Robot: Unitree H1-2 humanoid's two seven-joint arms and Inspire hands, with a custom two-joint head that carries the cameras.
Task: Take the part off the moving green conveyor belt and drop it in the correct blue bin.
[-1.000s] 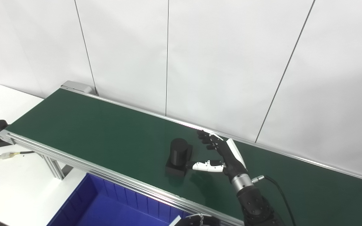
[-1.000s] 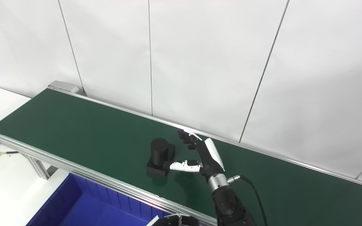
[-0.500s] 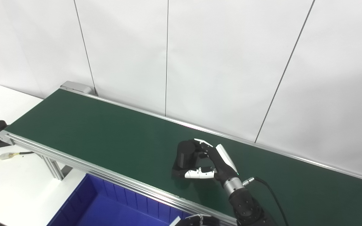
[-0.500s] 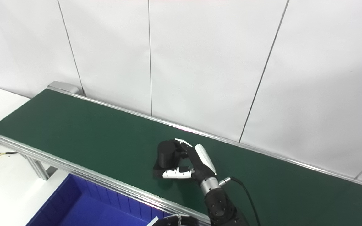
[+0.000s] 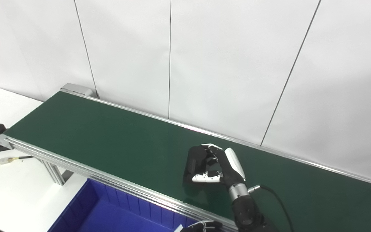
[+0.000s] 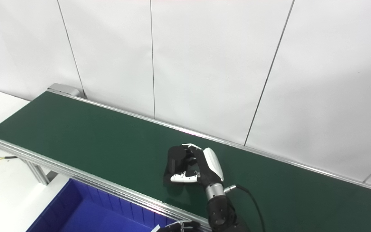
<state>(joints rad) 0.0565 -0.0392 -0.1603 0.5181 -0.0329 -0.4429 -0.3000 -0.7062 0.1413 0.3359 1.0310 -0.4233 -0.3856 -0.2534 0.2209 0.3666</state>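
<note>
While on the belt (image 5: 108, 135), right hand (image 5: 219, 164) clenched around black part (image 5: 194, 161); grasp step. Next: lift clear, carry over to blue bin (image 5: 108, 212).

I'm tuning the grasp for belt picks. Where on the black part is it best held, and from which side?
Grip the upright cylinder of the black part, not its low square base: the round body probably lets fingers wrap behind and the thumb close in front. Come from the right, level with the belt, as the right hand does now, curled round it.
</note>
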